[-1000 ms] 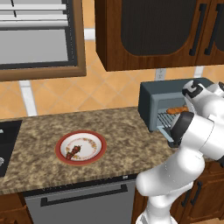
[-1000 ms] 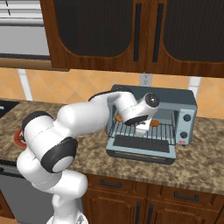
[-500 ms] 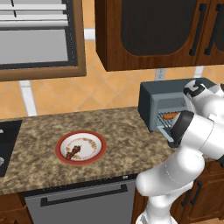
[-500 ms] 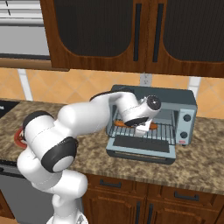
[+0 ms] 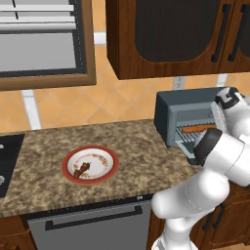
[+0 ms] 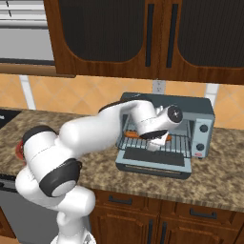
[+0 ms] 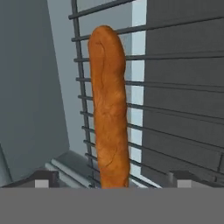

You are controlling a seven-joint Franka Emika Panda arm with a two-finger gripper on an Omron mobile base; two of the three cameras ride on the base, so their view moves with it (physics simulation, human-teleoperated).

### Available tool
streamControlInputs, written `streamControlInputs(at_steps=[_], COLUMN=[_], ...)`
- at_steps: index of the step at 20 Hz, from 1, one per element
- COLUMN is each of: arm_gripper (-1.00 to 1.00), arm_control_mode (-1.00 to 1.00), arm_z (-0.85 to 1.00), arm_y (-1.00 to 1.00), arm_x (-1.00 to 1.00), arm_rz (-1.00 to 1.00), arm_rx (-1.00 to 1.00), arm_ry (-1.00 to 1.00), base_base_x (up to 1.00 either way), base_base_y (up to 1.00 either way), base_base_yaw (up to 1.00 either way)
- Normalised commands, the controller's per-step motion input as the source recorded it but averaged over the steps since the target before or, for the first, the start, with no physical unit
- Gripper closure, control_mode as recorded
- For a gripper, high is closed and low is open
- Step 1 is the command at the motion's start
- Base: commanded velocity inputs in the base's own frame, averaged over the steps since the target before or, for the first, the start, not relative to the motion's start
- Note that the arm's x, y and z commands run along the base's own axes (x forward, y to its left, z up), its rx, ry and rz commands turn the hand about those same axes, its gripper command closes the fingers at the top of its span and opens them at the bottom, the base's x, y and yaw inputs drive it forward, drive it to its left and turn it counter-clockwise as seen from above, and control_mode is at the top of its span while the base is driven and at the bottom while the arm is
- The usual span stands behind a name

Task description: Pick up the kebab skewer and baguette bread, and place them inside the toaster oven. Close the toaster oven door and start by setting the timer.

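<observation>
The speckled brown stone worktop point(image 5: 136, 146) carries the boxy grey-blue toaster oven point(image 6: 164, 136), door down. On its wire rack lies the slim orange-brown baguette bread point(image 7: 109, 105), released: the claw point(image 7: 109, 183) stands spread, fingertips point(image 7: 41, 178) apart either side of it. Well away, a red-rimmed round plate point(image 5: 108, 158) holds the small dark chunky kebab skewer point(image 5: 82, 169), likely light, stiff and thin; best pinched mid-length across the chunks

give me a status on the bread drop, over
Tool open, straddling baguette. Baguette lying on toaster oven rack. Skewer on plate. Door down.
</observation>
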Motion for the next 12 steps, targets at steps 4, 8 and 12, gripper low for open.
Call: streamControlInputs(at_steps=[4,8,12], arm_gripper=[-1.0,-1.0,-1.0], arm_control_mode=[-1.0,-1.0,-1.0], arm_z=[0.6,0.33,0.18], arm_y=[0.46,1.0,1.0], arm_x=[-0.83,-0.75,-0.66], arm_rz=[0.11,0.27,0.39], arm_rx=[-0.03,-0.22,-0.27], arm_ry=[0.0,0.09,0.07], base_base_x=[0.0,0.0,0.0], base_base_y=[0.0,0.0,0.0], base_base_yaw=[0.0,0.0,0.0])
